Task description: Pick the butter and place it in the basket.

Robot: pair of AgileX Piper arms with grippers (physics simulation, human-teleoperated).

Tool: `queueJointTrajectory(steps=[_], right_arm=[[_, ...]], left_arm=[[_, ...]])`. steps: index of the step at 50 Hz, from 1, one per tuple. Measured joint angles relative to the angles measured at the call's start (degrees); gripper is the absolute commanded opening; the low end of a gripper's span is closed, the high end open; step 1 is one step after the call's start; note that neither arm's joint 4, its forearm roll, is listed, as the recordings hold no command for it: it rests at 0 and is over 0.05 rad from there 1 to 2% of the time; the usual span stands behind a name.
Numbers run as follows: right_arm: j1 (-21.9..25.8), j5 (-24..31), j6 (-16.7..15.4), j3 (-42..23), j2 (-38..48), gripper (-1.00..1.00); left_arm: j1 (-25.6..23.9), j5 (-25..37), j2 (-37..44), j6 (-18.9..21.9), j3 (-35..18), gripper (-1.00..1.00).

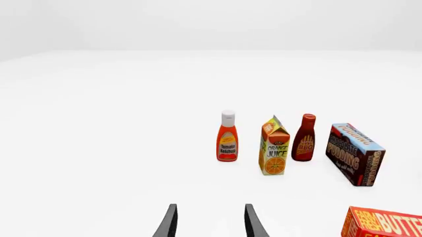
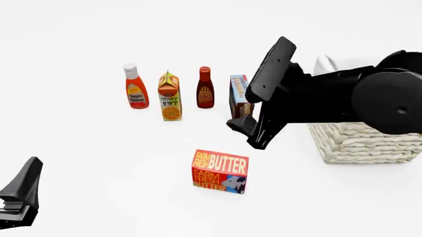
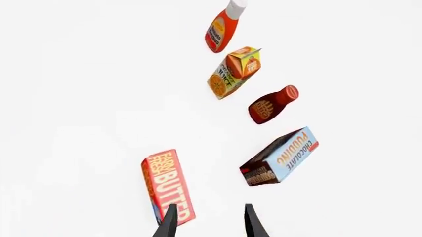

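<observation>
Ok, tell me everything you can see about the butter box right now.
The butter is a small rectangular red-orange carton, cardboard by its look, with cream FARM FRESH BUTTER lettering and a blue corner showing a cow. It lies flat on the white table, closed and undamaged, nearer the arms than the other groceries and left of the basket. Nothing touches it: the right gripper is open and apart from it.
</observation>
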Motion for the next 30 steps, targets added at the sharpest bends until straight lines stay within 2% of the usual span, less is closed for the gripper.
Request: queueJointTrajectory(steps=[30], right_arm=[[3.08, 0.99, 0.83, -3.77, 9.51, 1.0]], left_arm=[[0.0, 0.0, 0.0, 0.0, 0.0, 1.0]])
